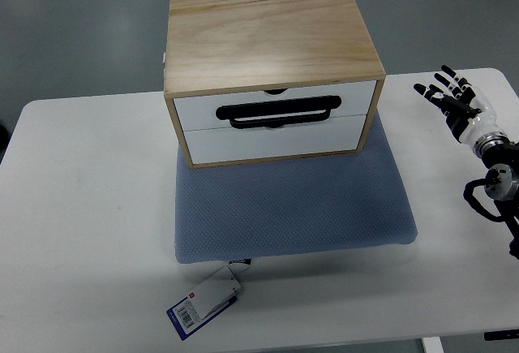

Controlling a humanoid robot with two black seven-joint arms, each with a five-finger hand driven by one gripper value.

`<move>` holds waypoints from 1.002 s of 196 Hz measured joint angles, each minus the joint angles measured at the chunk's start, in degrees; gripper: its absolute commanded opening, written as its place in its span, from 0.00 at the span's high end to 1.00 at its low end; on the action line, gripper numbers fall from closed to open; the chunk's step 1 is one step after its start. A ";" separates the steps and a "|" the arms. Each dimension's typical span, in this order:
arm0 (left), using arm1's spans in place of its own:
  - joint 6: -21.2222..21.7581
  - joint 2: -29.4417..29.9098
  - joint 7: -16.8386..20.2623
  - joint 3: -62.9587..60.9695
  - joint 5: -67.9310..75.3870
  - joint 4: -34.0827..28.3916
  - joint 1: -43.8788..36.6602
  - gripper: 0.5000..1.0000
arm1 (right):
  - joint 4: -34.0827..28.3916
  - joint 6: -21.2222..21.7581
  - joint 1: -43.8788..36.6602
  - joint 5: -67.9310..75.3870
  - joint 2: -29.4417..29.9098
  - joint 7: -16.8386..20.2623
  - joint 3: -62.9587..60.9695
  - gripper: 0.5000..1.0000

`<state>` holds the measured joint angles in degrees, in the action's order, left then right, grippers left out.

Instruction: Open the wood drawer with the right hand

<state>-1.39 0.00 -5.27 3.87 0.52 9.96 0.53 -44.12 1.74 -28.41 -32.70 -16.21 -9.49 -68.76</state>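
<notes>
Drawer fronts, two of them in white, face me from the wood box [272, 40] at about twelve o'clock on the table [81, 207]. The upper drawer [276, 109] carries a black bar handle [278, 113]; the lower drawer [272, 139] sits flush beneath it, and both look fully closed. I read the handle's position, centred and turned toward my side, as the reason the box is set this way: a straight pull toward six o'clock should do it. Under the box lies a blue-grey mat [292, 207], probably there to keep the box from sliding when pulled. A barcode tag [203, 303] trails off the mat's near edge at around seven o'clock. My right hand [454, 101] hangs at three o'clock, well apart from the box, fingers [444, 85] spread wide and holding nothing. I judge the reach has not begun. I see no left hand.
</notes>
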 measured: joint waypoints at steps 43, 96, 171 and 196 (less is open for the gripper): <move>-0.32 0.00 0.00 -0.07 0.19 0.30 0.00 0.00 | 0.00 0.02 0.02 0.00 -0.10 0.01 0.04 0.14; 0.28 0.00 0.00 0.18 -0.06 -1.23 0.00 0.00 | 0.00 0.24 0.02 0.00 -0.51 0.09 0.04 0.14; 0.34 0.00 0.00 0.35 -0.04 -1.31 -0.18 0.00 | -0.02 0.47 -0.73 0.02 -1.15 0.34 -0.03 0.14; 0.34 0.00 0.00 0.35 -0.04 -1.39 -0.18 0.00 | -0.07 0.47 -0.83 0.09 -1.26 0.35 -0.05 0.14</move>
<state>-1.05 0.00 -5.27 4.22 0.48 8.56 0.35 -44.19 2.21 -29.24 -32.61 -17.48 -9.14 -68.82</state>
